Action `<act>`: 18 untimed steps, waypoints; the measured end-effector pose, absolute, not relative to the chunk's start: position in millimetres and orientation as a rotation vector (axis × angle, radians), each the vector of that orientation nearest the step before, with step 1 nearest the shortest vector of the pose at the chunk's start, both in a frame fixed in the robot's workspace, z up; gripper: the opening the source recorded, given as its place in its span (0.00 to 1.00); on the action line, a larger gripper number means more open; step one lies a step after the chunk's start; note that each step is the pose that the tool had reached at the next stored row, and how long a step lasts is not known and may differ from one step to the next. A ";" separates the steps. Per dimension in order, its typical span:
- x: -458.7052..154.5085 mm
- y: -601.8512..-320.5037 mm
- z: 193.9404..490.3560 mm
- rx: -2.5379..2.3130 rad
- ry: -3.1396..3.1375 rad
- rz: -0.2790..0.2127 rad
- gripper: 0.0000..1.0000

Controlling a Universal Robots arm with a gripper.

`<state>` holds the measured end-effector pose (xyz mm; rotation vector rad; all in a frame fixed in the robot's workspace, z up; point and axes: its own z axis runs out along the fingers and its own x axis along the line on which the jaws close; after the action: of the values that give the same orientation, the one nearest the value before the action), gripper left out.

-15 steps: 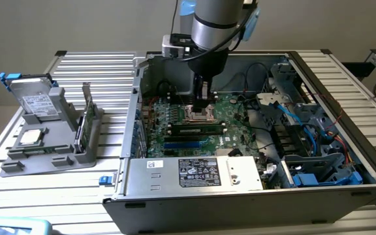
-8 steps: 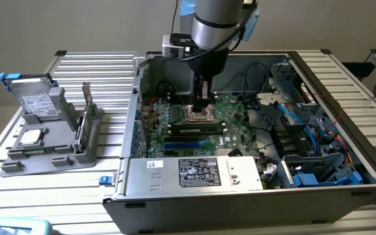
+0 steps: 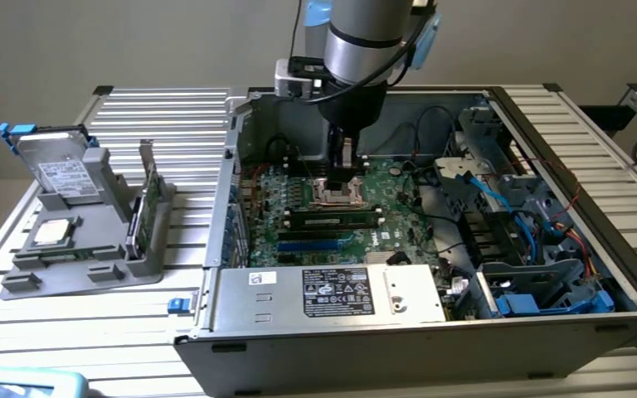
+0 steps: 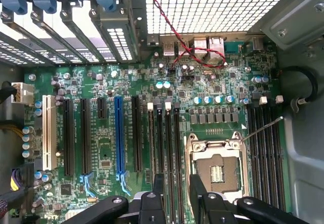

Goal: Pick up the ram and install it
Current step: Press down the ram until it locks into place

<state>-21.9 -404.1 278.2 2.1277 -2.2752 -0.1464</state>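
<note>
At 6 o'clock of CPU socket (image 3: 341,196): ram (image 3: 335,221), apparently seated on edge in a slot.
Gripper (image 3: 347,181): part open, empty, over the socket.
Handling: light, stiff, brittle.
Hold: both flat faces, near top edge.

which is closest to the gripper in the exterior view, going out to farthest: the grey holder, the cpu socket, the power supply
From the gripper:
1. cpu socket, right under it, mid motherboard.
2. power supply, along the case edge nearest the camera.
3. grey holder, outside the case, at the exterior view's left.
</note>
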 end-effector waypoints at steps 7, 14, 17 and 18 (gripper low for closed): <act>-23.4 -402.9 277.2 2.124 -2.272 -0.135 0.11; -25.8 -402.7 275.0 2.141 -2.272 -0.097 0.11; -25.9 -403.3 273.7 2.159 -2.279 -0.073 0.11; -25.8 -404.3 273.0 2.163 -2.279 -0.069 0.11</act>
<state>-25.8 -404.3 273.0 2.1628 -2.2788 -0.0692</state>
